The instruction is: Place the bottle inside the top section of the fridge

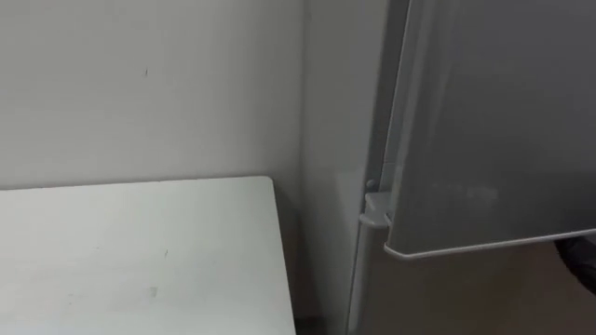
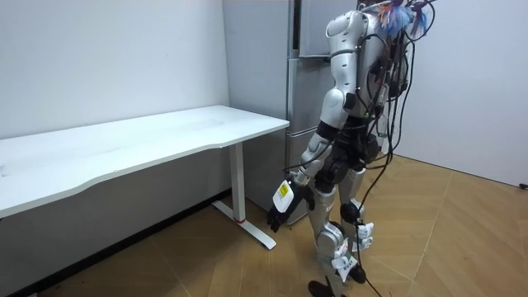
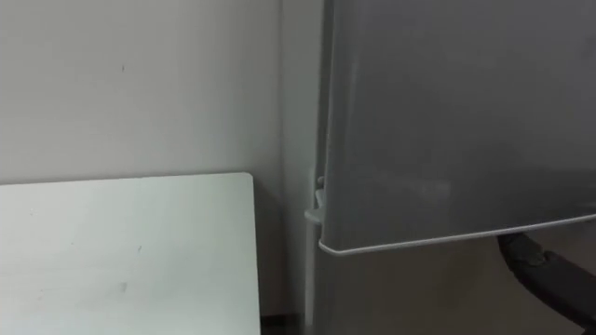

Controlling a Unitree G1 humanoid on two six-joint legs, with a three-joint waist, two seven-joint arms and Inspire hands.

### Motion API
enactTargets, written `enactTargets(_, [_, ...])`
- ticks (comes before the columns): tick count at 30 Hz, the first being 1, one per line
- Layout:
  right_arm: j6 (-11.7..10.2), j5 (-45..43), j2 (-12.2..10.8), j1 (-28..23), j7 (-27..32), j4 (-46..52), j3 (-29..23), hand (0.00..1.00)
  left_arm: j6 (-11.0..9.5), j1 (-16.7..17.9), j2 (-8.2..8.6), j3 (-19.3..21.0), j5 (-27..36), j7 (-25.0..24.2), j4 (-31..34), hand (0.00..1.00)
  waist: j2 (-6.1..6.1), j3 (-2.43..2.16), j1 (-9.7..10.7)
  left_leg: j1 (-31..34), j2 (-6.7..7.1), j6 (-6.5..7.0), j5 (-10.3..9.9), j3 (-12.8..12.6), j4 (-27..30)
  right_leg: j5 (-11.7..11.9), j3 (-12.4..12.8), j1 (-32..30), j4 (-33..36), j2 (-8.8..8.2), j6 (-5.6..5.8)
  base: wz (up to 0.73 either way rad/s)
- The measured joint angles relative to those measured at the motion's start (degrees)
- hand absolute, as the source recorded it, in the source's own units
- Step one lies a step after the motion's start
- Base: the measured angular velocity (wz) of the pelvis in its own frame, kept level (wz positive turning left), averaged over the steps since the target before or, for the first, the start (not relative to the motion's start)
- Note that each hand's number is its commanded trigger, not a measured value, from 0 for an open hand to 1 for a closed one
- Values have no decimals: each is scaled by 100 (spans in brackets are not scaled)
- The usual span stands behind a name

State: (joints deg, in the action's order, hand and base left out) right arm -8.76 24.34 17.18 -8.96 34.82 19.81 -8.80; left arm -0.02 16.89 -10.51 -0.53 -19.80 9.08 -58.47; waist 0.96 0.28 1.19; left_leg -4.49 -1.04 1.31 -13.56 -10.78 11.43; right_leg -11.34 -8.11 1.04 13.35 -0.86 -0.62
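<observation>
We see the robot facing the fridge (image 3: 447, 121), the white tabletop (image 1: 140, 251) at its left; its left robot hand (image 2: 282, 210) hangs low, spread open; we cannot tell where the bottle is.

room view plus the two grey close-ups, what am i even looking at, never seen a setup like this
The room view comes from a camera standing off in the room. It shows a two-legged robot facing a grey fridge, beside a long white table. Its left hand hangs low by its leg, fingers relaxed, holding nothing. The other two pictures come from the two camera eyes in the robot's head, so they show nearly the same thing: the table's corner on the left, the upper fridge door close up on the right. The dark shape under the door's lower edge is probably its right arm; I cannot tell what it is doing.
</observation>
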Motion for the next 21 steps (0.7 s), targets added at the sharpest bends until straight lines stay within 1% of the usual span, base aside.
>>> enactTargets(11, [-4, -14, 0, 0, -47, 1, 28, 0, -34, -30, 7, -24, 9, -247, 0, 0, -5, -6, 5, 27, -17, -5, 3, 3, 22, 60, -29, 32, -66, 19, -9, 0])
enactTargets(12, [-4, -14, 0, 0, -47, 0, 82, 0, -34, -40, 7, -27, 9, -258, 0, 0, 13, 1, 0, 23, -18, -5, 3, 2, 18, 60, -26, 30, -65, 19, -9, 0])
enactTargets(15, [-4, -138, -28, 0, -46, 1, 161, 0, -32, -40, 3, -69, 10, -312, 2, 0, 16, 2, -3, 13, -19, -7, 4, -3, 13, 60, 1, 25, -58, 23, -9, -5])
enactTargets(17, [-4, -235, -59, 2, -41, 2, 213, 0, -32, -42, -13, -182, 8, -310, 10, 0, 22, 1, -3, 18, -19, -8, 6, 13, 12, 60, -1, 14, -45, 21, -10, -2])
enactTargets(19, [-7, -239, -159, 46, -22, 9, 269, 0, -34, -72, -26, -265, 5, -314, 14, 0, 52, 4, -14, 24, -18, -14, 10, 3, 13, 58, 0, -4, -27, 19, -13, 0])
enactTargets(21, [-6, -269, -171, 50, 16, 7, 304, 0, -37, -95, -30, -267, 0, -331, 16, 0, 80, 8, -32, 29, -18, -16, 12, -1, 18, 49, -3, -21, -2, 16, -23, -2])
